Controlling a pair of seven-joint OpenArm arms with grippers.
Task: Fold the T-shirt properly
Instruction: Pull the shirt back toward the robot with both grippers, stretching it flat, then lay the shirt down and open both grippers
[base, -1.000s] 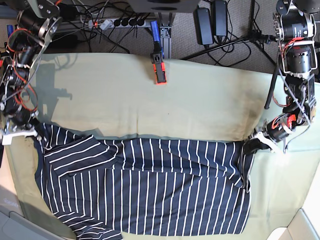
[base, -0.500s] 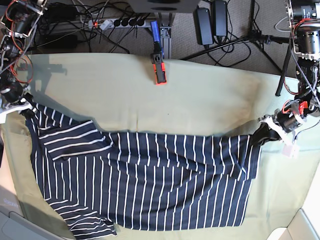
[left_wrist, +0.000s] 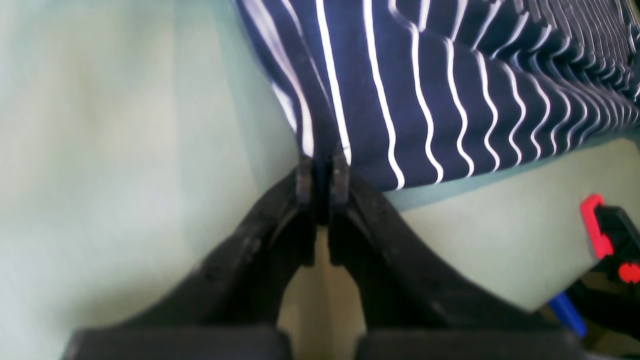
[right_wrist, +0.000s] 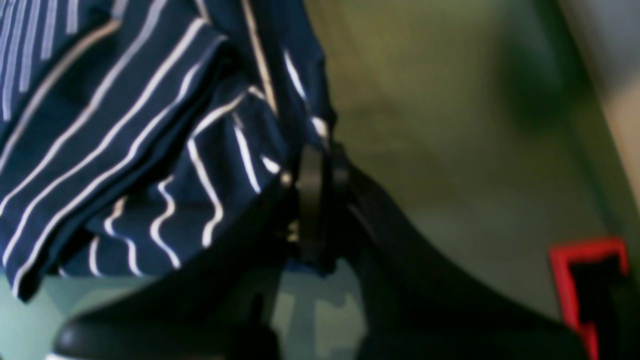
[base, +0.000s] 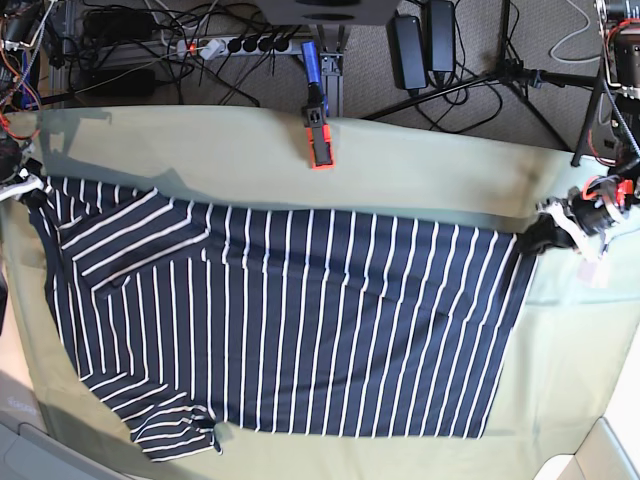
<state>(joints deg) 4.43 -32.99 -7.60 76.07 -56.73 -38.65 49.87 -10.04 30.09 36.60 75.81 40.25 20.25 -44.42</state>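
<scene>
Navy white-striped T-shirt (base: 290, 320) lies spread, corners pinched by left end effector (base: 541, 237) and right end effector (base: 27, 190).

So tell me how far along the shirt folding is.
Early stage. Done: the T-shirt is spread over the green cloth, its far edge held up. In hand: the left gripper and right gripper each pinch a top corner, stretching it wide. Left: the lower sleeve looks bunched, and only the far side has been folded over so far.

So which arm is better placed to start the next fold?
Neither clearly. The left tool and right tool each pinch an upper corner of the T-shirt, stretched between them over the green cloth. Probably both should carry that edge together.
</scene>
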